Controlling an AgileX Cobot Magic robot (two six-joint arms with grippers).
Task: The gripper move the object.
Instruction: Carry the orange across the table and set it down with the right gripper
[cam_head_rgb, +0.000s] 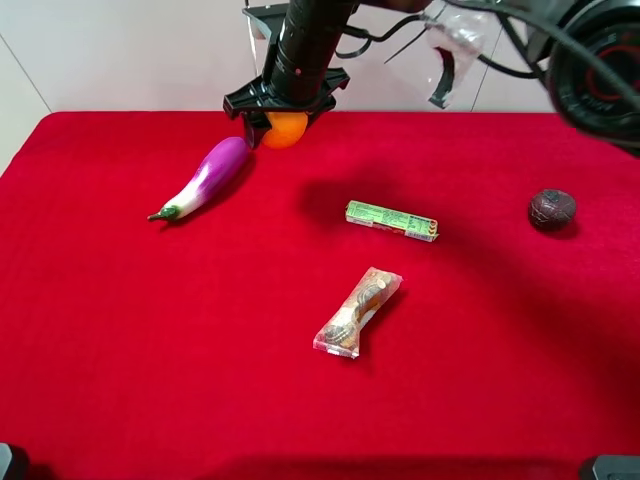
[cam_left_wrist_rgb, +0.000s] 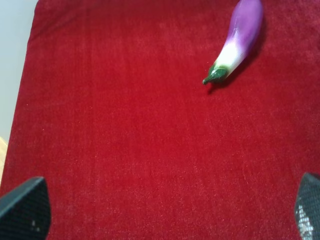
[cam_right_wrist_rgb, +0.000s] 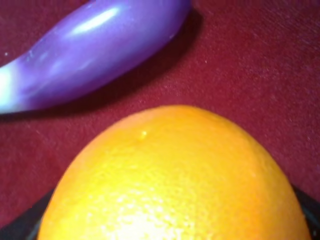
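Observation:
The round bright orange fruit (cam_head_rgb: 286, 129) sits between the jaws of my right gripper (cam_head_rgb: 282, 112), a black claw on a black cabled arm that reaches across to the back of the red cloth. In the right wrist view the orange (cam_right_wrist_rgb: 175, 180) fills most of the picture. The purple eggplant (cam_right_wrist_rgb: 95, 50) lies close beside it, apart. The orange hangs above the cloth. My left gripper (cam_left_wrist_rgb: 165, 215) is open and empty over bare cloth, with its two mesh fingertips (cam_left_wrist_rgb: 25, 210) far apart.
The eggplant (cam_head_rgb: 205, 177) lies just left of the orange, stem toward the front. A green wrapped roll (cam_head_rgb: 391, 220) and a snack packet (cam_head_rgb: 358, 312) lie mid-table. A dark brown ball (cam_head_rgb: 552, 208) sits at the right. The red cloth (cam_head_rgb: 120, 340) covers the table.

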